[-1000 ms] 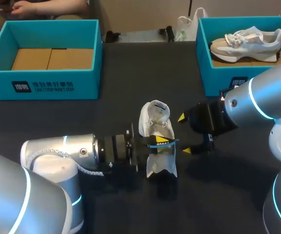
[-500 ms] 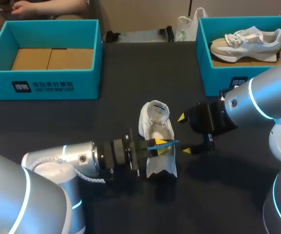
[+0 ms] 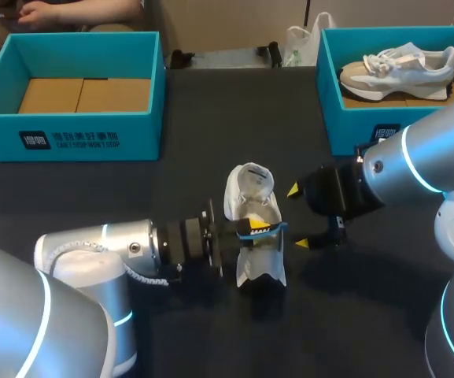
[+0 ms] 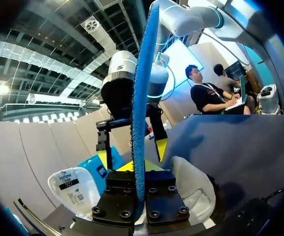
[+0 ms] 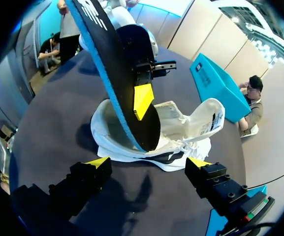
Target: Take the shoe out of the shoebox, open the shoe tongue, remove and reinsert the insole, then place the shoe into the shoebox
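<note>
Two grippers are at work over the dark table [image 3: 211, 126].

1. Left gripper [image 3: 260, 228]: clamped on the insole [image 5: 114, 69]. Both fingers press its faces from opposite sides. In the left wrist view the insole runs edge-on between the fingers, blue rim toward the camera. In the right wrist view its black upper face is tilted, and its lower end hangs above the shoe's opening.

2. Right gripper [image 3: 297, 216]: fingers spread wide, nothing between them. It hangs just beside the shoe at the shoe's 3 o'clock, not touching it. In the right wrist view the shoe lies ahead of the two yellow tips.

3. Shoe [image 3: 252, 189]: white, resting on the table near its centre, outside both boxes. My left arm enters from its 9 o'clock. A labelled flap [image 5: 208, 115] stands open at the shoe's 12 o'clock end.

4. Left shoebox [image 3: 69, 140]: teal, at the shoe's 10 o'clock, well apart. Cardboard [image 3: 81, 94] lines its floor.

5. Right shoebox [image 3: 352, 126]: teal, at the shoe's 2 o'clock. A second shoe [image 3: 400, 67], beige and white, sits upright inside.
</note>
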Available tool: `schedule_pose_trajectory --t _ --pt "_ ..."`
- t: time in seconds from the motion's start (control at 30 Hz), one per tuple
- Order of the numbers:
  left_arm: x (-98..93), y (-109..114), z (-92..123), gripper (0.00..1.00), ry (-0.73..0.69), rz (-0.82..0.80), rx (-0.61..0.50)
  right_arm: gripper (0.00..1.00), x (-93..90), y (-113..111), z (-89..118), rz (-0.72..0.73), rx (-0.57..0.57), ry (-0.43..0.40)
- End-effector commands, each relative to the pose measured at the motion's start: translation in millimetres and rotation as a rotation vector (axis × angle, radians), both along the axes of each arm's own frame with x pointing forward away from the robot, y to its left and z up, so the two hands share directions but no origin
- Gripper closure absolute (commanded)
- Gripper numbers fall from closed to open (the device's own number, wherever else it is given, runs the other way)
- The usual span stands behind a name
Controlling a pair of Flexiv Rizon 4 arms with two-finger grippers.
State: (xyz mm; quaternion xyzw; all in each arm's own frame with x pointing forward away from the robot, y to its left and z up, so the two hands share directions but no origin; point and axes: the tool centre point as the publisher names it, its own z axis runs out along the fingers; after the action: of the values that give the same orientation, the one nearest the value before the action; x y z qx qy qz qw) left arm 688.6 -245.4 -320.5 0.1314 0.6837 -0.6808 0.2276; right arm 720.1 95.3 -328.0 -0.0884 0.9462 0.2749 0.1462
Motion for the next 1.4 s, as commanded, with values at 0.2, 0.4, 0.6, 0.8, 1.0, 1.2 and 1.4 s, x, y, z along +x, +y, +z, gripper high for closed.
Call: schedule_pose_trajectory --t 0.2,0.4,0.6,0.8,1.0,1.2,1.4 --pt "8.8 2 -12 1.0 -0.004 0.002 0.045 0.0 -1.1 -1 1 0.0 0.0 -0.001" --pt "11.3 4 -19 1.0 -0.016 0.002 0.076 0.0 -1.1 -1 1 0.0 0.0 -0.001" --pt "9.5 4 -16 1.0 -0.04 -0.003 0.102 0.0 -1.1 -1 1 0.0 0.0 -0.001" --pt "5.9 8 -5 0.78 -0.05 -0.003 0.105 0.0 -1.1 -1 1 0.0 0.0 -0.001" --pt "2.1 12 4 0.82 -0.051 -0.006 0.126 0.0 -1.1 -1 1 0.0 0.0 -0.001" --pt "-4.4 20 13 0.83 -0.04 -0.011 0.172 0.0 -1.1 -1 1 0.0 0.0 -0.001" --pt "-12.1 26 16 0.76 -0.019 -0.014 0.211 0.0 -1.1 -1 1 0.0 0.0 -0.001"
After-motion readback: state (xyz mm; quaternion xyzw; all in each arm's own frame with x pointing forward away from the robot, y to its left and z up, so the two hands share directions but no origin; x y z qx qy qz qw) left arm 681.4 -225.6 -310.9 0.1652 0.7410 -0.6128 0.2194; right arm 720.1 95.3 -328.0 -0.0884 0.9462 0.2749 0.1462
